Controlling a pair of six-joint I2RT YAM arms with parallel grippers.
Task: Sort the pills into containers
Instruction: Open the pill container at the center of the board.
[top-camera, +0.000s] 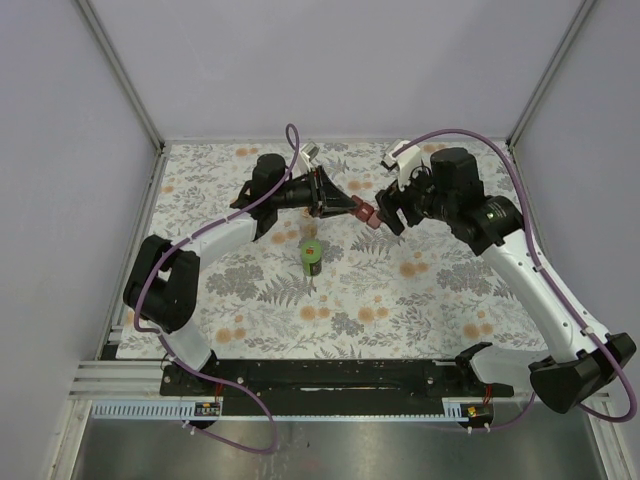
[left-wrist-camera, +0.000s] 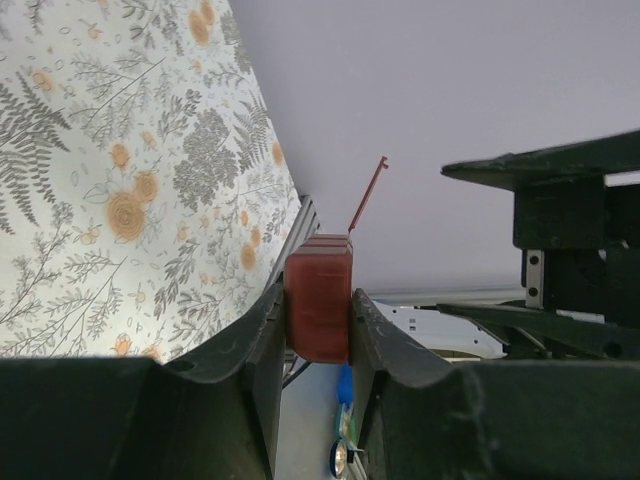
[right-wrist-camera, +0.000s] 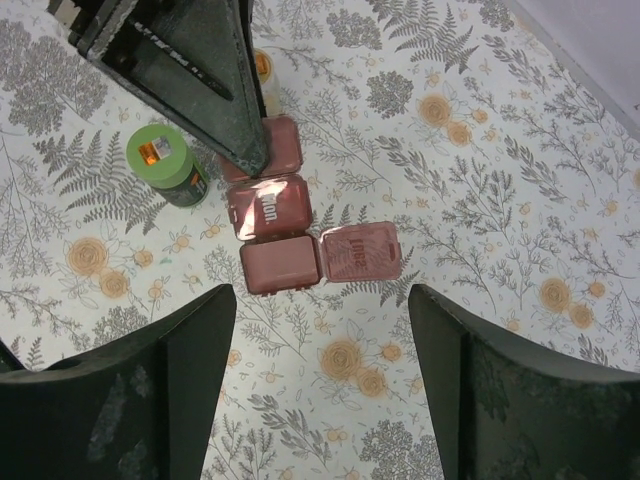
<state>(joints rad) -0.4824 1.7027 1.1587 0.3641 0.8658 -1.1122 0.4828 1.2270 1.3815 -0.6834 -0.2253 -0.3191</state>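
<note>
The dark-red pill box is over the flowered cloth, its end compartment's lid swung open. My left gripper is shut on the far end of the box, and the open lid shows as a thin red edge. My right gripper is open and empty, hovering above and just beside the box. The green bottle stands capped with orange showing on its lid. The pale-and-orange bottle is mostly hidden behind my left fingers. No loose pills are discernible.
The flowered cloth covers the table. The green bottle stands near the middle, just in front of my left gripper. Grey walls enclose the table on three sides. My right arm stretches along the right side.
</note>
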